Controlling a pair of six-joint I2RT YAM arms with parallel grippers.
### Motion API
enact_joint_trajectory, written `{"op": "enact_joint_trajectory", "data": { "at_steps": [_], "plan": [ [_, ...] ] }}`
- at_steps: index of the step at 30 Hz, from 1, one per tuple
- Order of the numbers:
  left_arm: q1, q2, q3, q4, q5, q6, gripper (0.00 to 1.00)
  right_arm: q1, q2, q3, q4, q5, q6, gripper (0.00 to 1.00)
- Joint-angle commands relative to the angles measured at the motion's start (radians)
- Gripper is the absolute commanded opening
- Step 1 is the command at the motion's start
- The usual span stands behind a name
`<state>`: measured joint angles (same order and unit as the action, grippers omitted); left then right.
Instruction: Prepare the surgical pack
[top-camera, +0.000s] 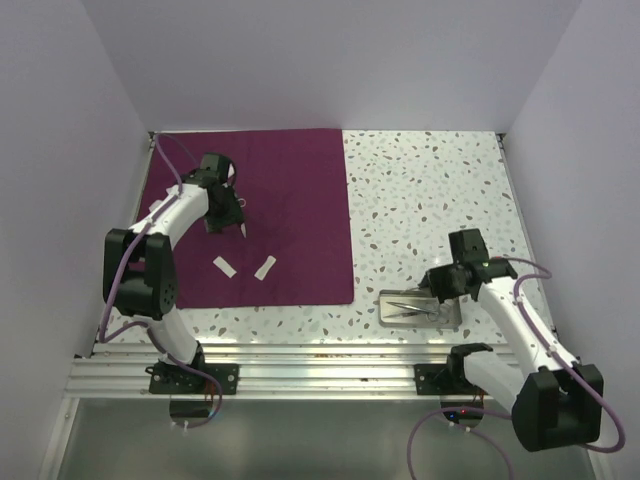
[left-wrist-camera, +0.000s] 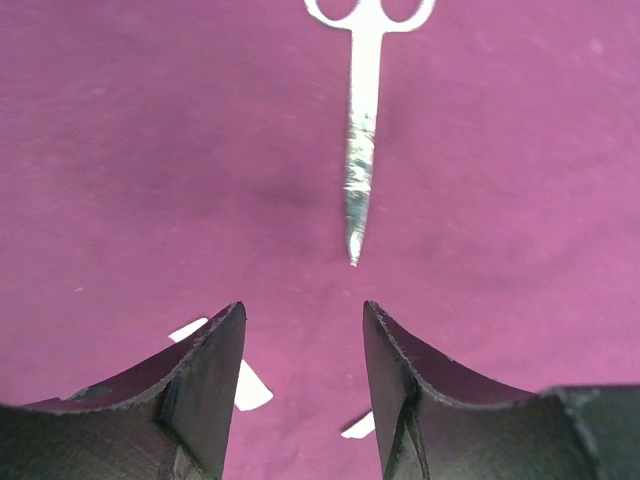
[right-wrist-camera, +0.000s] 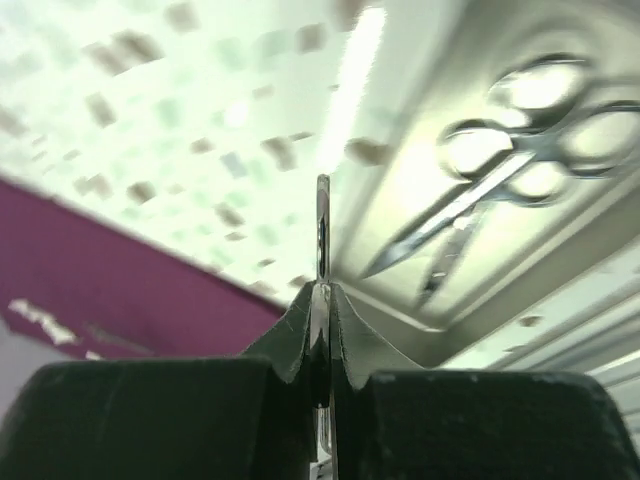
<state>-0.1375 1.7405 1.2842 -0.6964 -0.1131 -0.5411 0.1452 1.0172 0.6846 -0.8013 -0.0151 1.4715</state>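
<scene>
The plum-purple cloth (top-camera: 290, 200) lies flat on the left half of the table. My left gripper (top-camera: 228, 214) hovers over it, open and empty (left-wrist-camera: 303, 310). A pair of silver scissors (left-wrist-camera: 362, 130) lies on the cloth just ahead of its fingertips, tip toward them. Two small white gauze pads (top-camera: 225, 266) (top-camera: 265, 267) lie on the cloth nearer the front. The steel tray (top-camera: 386, 318) sits off the cloth at front right and holds scissor-like instruments (right-wrist-camera: 500, 180). My right gripper (top-camera: 440, 284) is above the tray's rim, shut on a thin silver instrument (right-wrist-camera: 322, 225) seen edge-on.
The speckled tabletop (top-camera: 430, 200) spreads right of the cloth. White walls close in the back and both sides. An aluminium rail (top-camera: 320, 365) with both arm bases runs along the near edge.
</scene>
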Motion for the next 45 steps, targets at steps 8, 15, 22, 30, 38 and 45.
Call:
{"op": "enact_joint_trajectory", "data": {
  "at_steps": [8, 15, 22, 30, 38, 45],
  "plan": [
    [0.006, 0.013, 0.027, -0.017, -0.057, -0.045, 0.54, -0.067, 0.007, -0.152, 0.037, 0.067, 0.056, 0.0],
    [0.006, 0.013, 0.004, 0.001, -0.034, -0.033, 0.54, -0.071, -0.032, -0.207, 0.097, 0.073, 0.114, 0.02],
    [0.006, 0.033, 0.026, -0.002, -0.017, -0.028, 0.55, -0.072, -0.031, -0.221, 0.105, 0.023, 0.118, 0.28],
    [0.006, 0.059, 0.056, -0.006, -0.022, -0.019, 0.54, -0.068, -0.155, -0.126, -0.148, -0.038, 0.058, 0.39],
    [0.006, 0.172, 0.188, -0.057, -0.086, -0.023, 0.54, -0.068, -0.013, 0.116, -0.231, -0.114, -0.398, 0.4],
    [0.003, 0.309, 0.326, -0.12, -0.132, -0.046, 0.48, -0.065, 0.078, 0.268, -0.242, -0.036, -0.686, 0.41]
  ]
}}
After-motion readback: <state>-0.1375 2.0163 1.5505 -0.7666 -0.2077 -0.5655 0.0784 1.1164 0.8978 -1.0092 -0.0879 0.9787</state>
